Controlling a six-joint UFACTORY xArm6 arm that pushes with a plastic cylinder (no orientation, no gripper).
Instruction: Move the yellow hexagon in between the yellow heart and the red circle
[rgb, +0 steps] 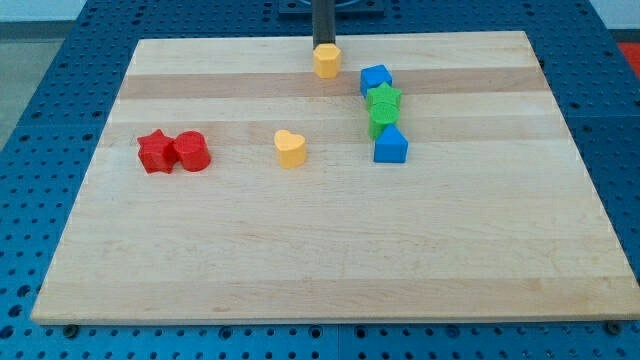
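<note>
The yellow hexagon (326, 61) sits near the view's top, a little right of centre. My tip (325, 45) stands right behind it, at its top edge, touching or nearly touching it. The yellow heart (290, 148) lies lower, left of centre. The red circle (191, 151) lies farther to the view's left, about level with the heart. A wide gap of bare wood separates heart and circle.
A red star (155, 152) touches the red circle's left side. To the right stands a column of blocks: a blue cube (375, 79), a green star (383, 99), a green block (380, 121), and a blue block (390, 145). The wooden board (320, 260) ends just above my tip.
</note>
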